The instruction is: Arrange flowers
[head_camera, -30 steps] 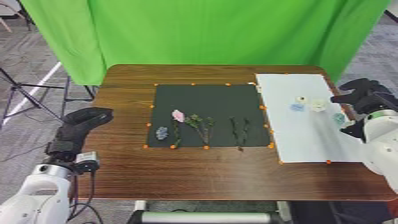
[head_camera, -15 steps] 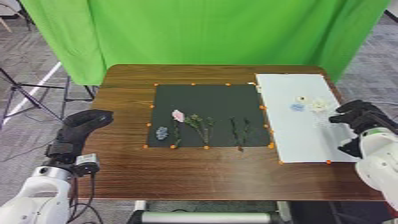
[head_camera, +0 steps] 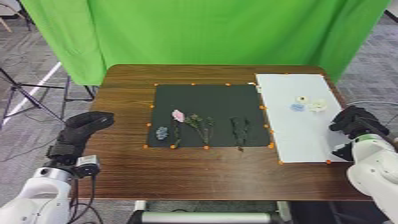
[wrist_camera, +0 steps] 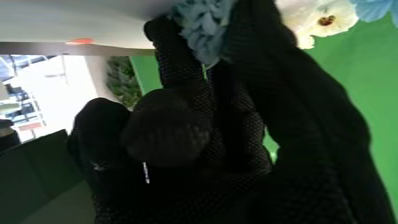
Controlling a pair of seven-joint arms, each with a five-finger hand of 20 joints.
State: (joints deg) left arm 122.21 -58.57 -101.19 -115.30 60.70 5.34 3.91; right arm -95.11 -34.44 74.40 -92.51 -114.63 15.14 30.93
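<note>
In the head view my right hand (head_camera: 357,123) is over the right edge of the white sheet (head_camera: 306,142). In the right wrist view a blue-green flower head (wrist_camera: 202,31) lies against the glove of my right hand (wrist_camera: 231,145); whether it is held I cannot tell. A cream flower (head_camera: 317,105) and a pale blue one (head_camera: 297,107) rest on the sheet. On the dark mat (head_camera: 209,97) lie a pink flower (head_camera: 179,115), a grey-blue flower (head_camera: 162,133), a leafy green sprig (head_camera: 195,121) and thin dark stems (head_camera: 239,131). My left hand (head_camera: 87,121) stays nearly closed at the table's left edge.
The brown table (head_camera: 209,175) extends in front of the mat and sheet. Small orange markers line their edges. A green curtain (head_camera: 213,35) hangs behind the table, and a tripod (head_camera: 18,92) stands on the floor at the left.
My right hand has moved nearer along the sheet's right edge and now covers the spot where a blue-green flower showed. The left hand has stayed about where it was.
</note>
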